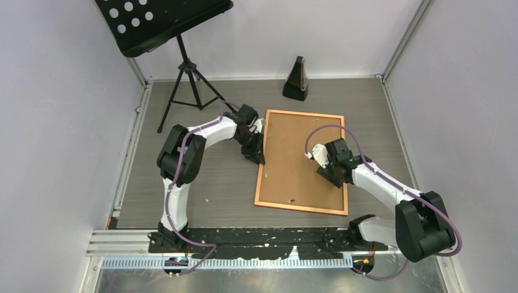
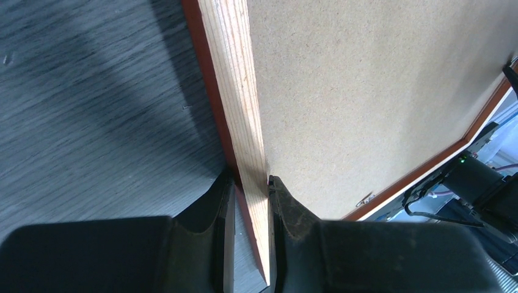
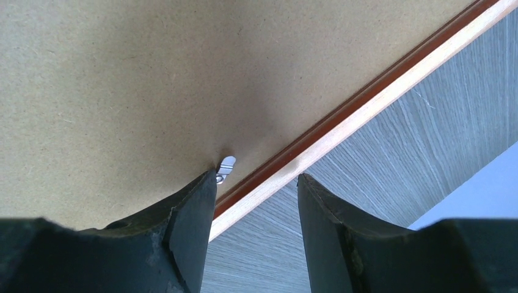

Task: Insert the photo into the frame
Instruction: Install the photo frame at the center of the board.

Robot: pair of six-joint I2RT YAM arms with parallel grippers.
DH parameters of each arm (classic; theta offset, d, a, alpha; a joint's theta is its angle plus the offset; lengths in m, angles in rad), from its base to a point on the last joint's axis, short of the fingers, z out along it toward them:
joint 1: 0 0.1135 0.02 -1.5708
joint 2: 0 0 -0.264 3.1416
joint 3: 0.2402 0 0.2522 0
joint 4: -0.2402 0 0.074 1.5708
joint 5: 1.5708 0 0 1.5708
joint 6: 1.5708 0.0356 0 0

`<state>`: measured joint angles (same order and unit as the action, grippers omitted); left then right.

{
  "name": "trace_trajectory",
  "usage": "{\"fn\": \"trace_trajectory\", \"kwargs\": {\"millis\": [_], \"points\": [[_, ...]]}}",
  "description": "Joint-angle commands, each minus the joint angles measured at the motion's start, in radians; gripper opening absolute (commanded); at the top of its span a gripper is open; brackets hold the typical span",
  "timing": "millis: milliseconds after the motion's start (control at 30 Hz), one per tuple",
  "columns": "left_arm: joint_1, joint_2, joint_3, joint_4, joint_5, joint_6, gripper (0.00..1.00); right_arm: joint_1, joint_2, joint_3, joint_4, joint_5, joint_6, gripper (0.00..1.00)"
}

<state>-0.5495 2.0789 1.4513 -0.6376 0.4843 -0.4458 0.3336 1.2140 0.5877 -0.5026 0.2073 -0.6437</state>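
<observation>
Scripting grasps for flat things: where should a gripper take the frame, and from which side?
Take a thin side rail from outside the edge, one finger outside, one over the backing board. The frame lies flat, too wide to span; the left gripper clamps its left rail so.

L arm bent, elbow high behind its pincer, wrist tipped down. L pincer clamped on frame rail, one finger each side. R arm stretched out, wrist angled down. R pincer jaws apart, gripping nothing.
</observation>
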Motion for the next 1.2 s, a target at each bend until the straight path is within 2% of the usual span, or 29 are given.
{"fn": "trace_trajectory", "kwargs": {"millis": [0, 133, 233, 700, 967, 1167], "points": [[-0.008, 0.043, -0.002, -0.007, 0.028, 0.024, 0.0, -0.007, 0.025, 0.021, 0.015, -0.087, 0.049, 0.58], [-0.008, 0.044, 0.0, -0.006, 0.031, 0.022, 0.0, -0.007, 0.021, 0.037, -0.019, -0.221, 0.043, 0.58], [-0.007, 0.046, 0.002, -0.006, 0.033, 0.022, 0.0, -0.007, 0.026, 0.041, -0.023, -0.254, 0.034, 0.58], [-0.007, 0.048, 0.002, -0.006, 0.044, 0.019, 0.0, -0.007, 0.076, 0.024, 0.065, -0.015, 0.025, 0.57], [-0.006, 0.045, 0.001, -0.007, 0.042, 0.02, 0.0, -0.015, 0.058, -0.002, 0.063, 0.019, -0.007, 0.57], [-0.004, 0.047, 0.001, -0.007, 0.045, 0.019, 0.0, -0.018, 0.02, -0.021, 0.021, -0.022, -0.011, 0.57]]}}
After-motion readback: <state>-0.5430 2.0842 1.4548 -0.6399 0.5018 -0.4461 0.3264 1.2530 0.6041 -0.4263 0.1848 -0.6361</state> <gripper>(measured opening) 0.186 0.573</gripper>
